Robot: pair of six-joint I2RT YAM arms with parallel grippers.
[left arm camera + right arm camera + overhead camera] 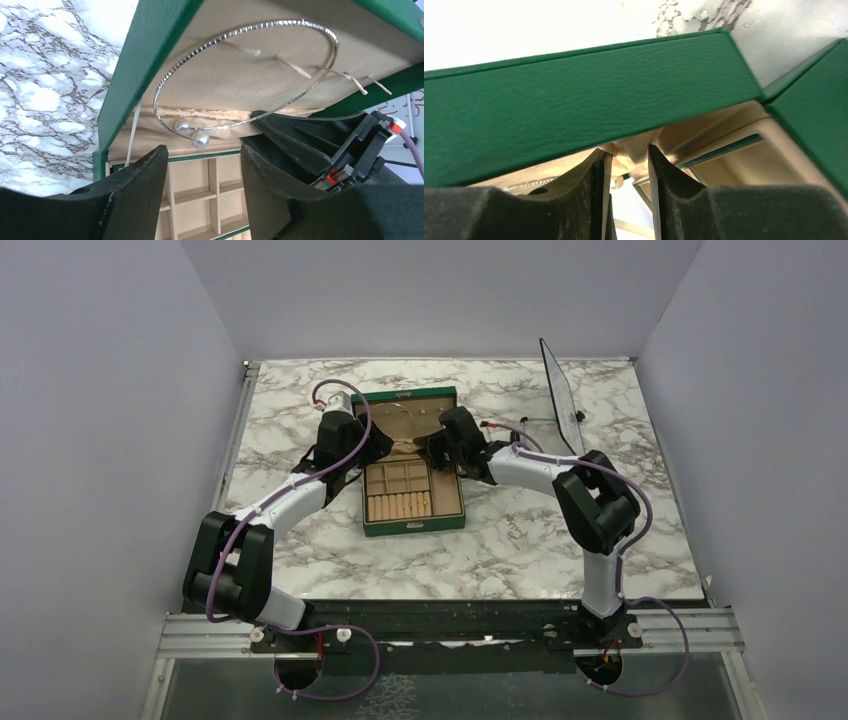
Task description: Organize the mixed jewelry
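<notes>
Left gripper (204, 152), two fingers spread and empty, faced one silvery necklace (227, 36) bearing two pearls (182, 126) inside one green box (135, 65); right gripper (626, 155) stood narrowly parted, grip unclear.

I can make out one piece clearly: a thin silvery necklace (285, 22), a stiff, open hoop with a finely segmented band. It lies flat against the beige lining inside the raised lid of the green box (131, 65). Its two ends meet low on the lid's left, each capped by a round pearly bead (201, 140), the pair just beside each other. The hoop's far side crosses small tan tabs on the lining. I cannot pick out any gold pieces.
</notes>
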